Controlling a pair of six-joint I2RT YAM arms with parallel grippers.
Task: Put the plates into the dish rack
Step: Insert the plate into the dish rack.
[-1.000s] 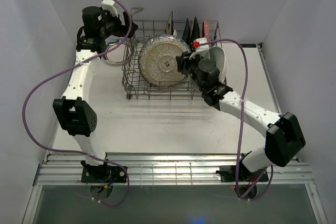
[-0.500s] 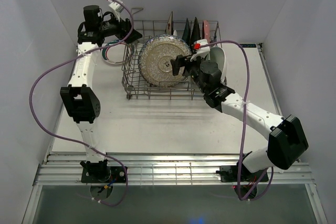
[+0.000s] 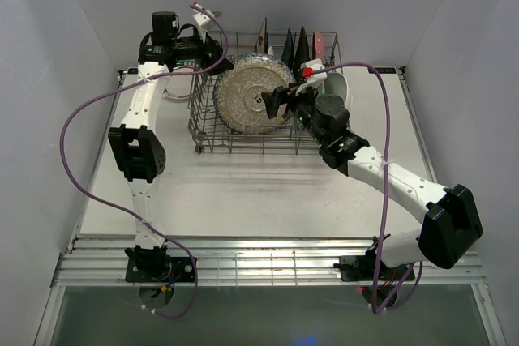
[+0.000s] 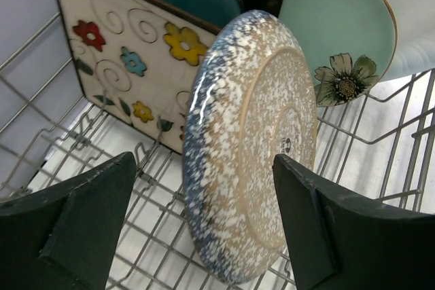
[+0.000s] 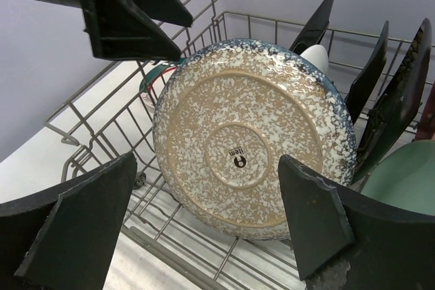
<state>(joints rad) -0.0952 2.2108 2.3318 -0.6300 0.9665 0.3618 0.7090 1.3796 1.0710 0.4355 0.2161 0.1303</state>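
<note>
Round speckled plate [image 3: 254, 95], glossy glaze, blue-grey rim: upright on edge, left half of grey wire dish rack [image 3: 243, 150]. Left gripper [image 4: 202, 164], right gripper [image 5: 207, 161]: jaws wide apart, empty.

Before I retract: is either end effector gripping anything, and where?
Nothing held. Left end effector and right end effector are open, clear of the speckled plate in the dish rack.

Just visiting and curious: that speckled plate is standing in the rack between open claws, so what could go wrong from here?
The speckled plate stands tilted in the dish rack; it might tip over. The open left gripper and right gripper both flank it closely, so pulling away could knock it, or each other.
</note>
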